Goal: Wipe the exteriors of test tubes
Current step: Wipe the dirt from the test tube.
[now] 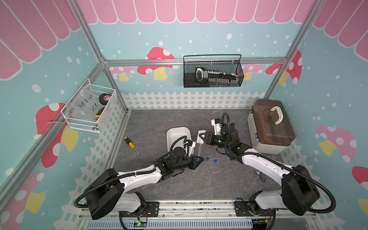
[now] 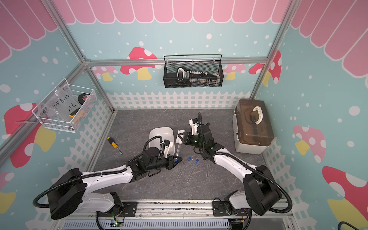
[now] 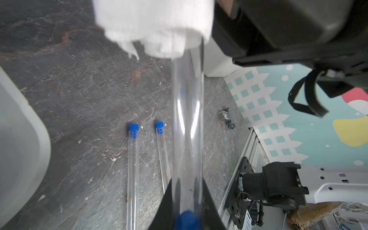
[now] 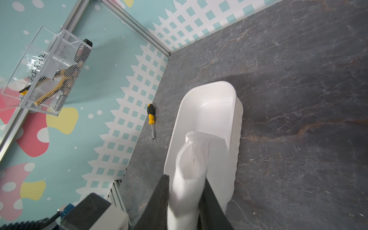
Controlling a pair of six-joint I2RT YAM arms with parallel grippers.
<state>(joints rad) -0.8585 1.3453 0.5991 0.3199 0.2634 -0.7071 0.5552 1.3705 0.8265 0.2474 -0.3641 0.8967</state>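
Left gripper (image 3: 188, 199) clamps 1 tube (image 3: 188, 119) beside the tray (image 4: 205, 83), right gripper (image 4: 186, 191) pinches cloth (image 4: 189, 169) over its tip; a sideways yank could snap it.

In a top view the left gripper (image 1: 197, 159) clamps the blue-capped end of a test tube (image 1: 199, 148), which stands tilted just beside the white tray (image 1: 175, 133). The right gripper (image 1: 204, 137) pinches a white cloth (image 1: 200, 135) at the tube's upper end, seemingly folded around it, though the view is too coarse to be sure. Three more test tubes (image 1: 202, 169) lie on the grey table (image 1: 151, 123) between the two arms, the third partly under the right arm, and a screwdriver (image 1: 131, 145) lies well apart, left of the tray.
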